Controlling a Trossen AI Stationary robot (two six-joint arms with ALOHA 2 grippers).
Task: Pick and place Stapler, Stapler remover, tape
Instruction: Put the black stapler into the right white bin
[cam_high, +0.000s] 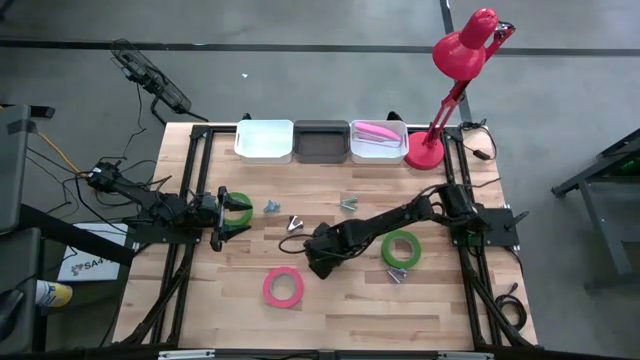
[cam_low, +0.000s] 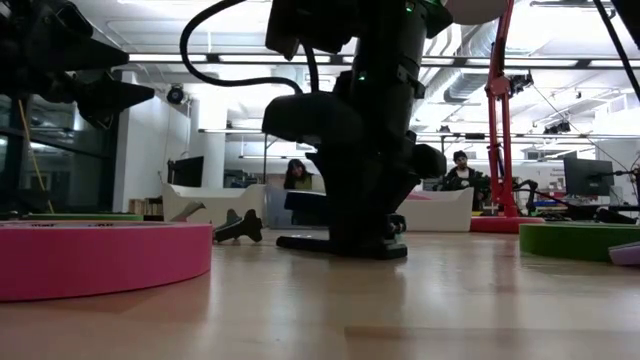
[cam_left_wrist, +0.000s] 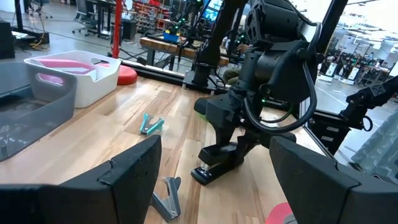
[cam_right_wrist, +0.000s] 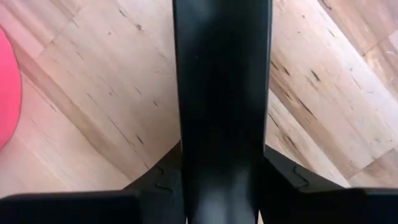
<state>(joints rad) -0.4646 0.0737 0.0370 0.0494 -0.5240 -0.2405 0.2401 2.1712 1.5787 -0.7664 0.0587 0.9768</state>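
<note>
Wood table (cam_high: 330, 315): your right gripper (cam_high: 318, 262) has its fingers clamped on the black stapler (cam_left_wrist: 217, 167), pink tape (cam_high: 284, 287) just beside. Off-centre grip, so it could tip w/ lift.

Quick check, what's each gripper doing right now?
Left gripper: open, empty, over a green tape roll.
Right gripper: closed on the black stapler.
</note>
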